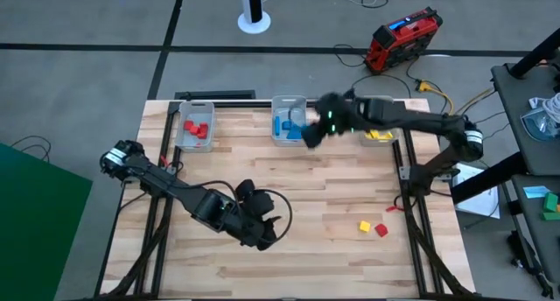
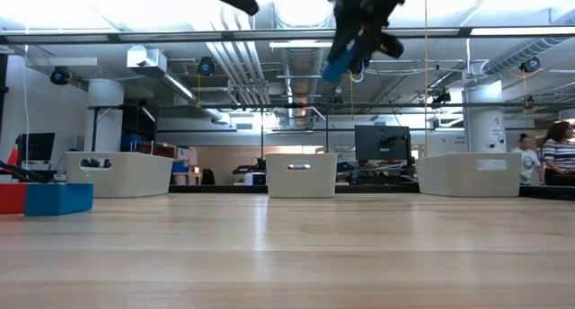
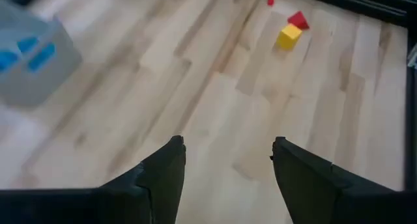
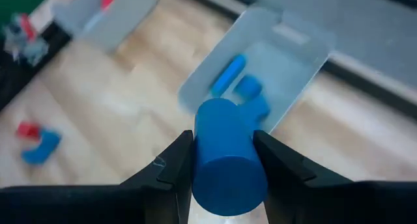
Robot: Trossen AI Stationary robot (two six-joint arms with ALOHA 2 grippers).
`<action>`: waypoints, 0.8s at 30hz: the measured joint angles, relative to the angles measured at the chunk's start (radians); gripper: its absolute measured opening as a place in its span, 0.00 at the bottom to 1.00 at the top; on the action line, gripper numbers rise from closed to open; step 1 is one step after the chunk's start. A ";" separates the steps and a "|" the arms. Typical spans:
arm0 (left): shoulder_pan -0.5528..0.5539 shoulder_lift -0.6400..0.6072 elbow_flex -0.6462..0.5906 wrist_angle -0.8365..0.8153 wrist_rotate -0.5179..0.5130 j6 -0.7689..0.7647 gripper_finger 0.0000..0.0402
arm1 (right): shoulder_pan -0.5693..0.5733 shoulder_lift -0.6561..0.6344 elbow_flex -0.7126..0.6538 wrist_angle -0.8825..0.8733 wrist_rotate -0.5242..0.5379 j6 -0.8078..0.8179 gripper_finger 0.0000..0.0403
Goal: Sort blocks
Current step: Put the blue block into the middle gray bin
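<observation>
Right gripper clamped on a blue cylinder block, raised at twelve o'clock beside the middle bin of blue blocks, left gripper spread empty at seven o'clock, yellow cube and red block at four o'clock.

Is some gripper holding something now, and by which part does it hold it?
The right gripper holds a blue cylinder block by its round sides, above the middle bin. The left gripper is open and holds nothing.

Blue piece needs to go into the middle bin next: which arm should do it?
Right. The right gripper already grips the blue block near the middle bin, which holds blue pieces. The left gripper is open, empty, and at the table's near side.
</observation>
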 joint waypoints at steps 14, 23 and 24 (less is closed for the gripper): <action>-0.001 -0.090 0.000 -0.010 -0.050 -0.104 0.47 | -0.217 0.195 0.106 0.091 -0.093 -0.199 0.31; -0.001 -0.172 0.001 -0.088 -0.153 -0.128 0.45 | -0.258 0.443 0.300 -0.053 -0.082 -0.321 0.31; -0.001 -0.174 0.001 -0.100 -0.155 -0.138 0.44 | -0.263 0.470 0.322 -0.065 -0.081 -0.332 0.31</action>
